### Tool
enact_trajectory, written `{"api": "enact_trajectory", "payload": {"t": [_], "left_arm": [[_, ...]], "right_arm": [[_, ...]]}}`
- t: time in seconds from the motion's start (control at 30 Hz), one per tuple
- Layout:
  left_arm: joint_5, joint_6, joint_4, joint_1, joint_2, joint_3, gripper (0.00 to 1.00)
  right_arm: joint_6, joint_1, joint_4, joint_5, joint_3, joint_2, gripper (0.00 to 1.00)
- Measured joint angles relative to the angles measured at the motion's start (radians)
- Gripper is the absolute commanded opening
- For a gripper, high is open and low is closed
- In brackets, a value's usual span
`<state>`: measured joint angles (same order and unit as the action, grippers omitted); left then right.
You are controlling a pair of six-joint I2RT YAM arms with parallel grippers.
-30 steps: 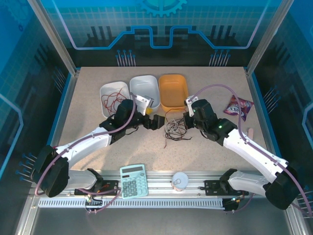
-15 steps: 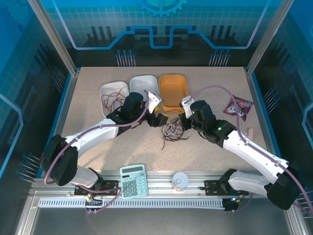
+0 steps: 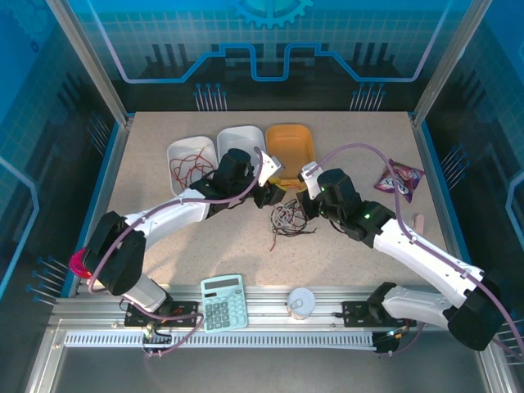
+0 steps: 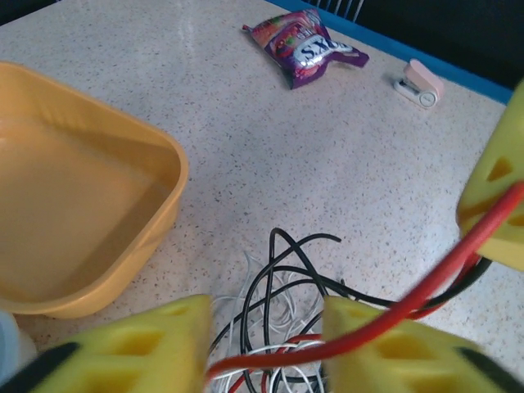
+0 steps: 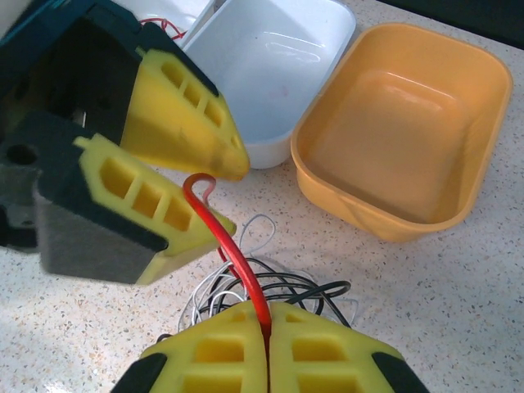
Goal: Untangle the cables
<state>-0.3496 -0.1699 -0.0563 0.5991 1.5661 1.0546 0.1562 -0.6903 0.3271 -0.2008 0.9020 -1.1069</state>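
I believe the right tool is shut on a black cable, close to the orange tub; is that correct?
Not quite: the right tool is shut on the red cable, not a black one. The black strands lie loose on the table beyond its fingertips. The right wrist view shows this, with the orange tub close by, as you said.

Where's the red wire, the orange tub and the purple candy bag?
Thin red cable (image 5: 232, 246): right wrist view, mid-strand.
Orange plastic tub (image 5: 401, 139): right wrist view, upper right.
Purple snack packet (image 4: 307, 45): left wrist view, top.
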Motion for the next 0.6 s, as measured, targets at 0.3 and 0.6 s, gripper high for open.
{"api": "enact_trajectory", "payload": {"t": [0.3,0.6], "left_arm": [[0.022,0.006,0.001,0.018,-0.001,0.008,0.0],[0.069,0.055,-0.021,0.019,-0.125,-0.031,0.0]], "right_arm": [[0.011,-0.005,0.001,-0.034,-0.006,0.008,0.34],[0.072,-0.003,-0.007,-0.095,-0.071,0.05,0.72]]}}
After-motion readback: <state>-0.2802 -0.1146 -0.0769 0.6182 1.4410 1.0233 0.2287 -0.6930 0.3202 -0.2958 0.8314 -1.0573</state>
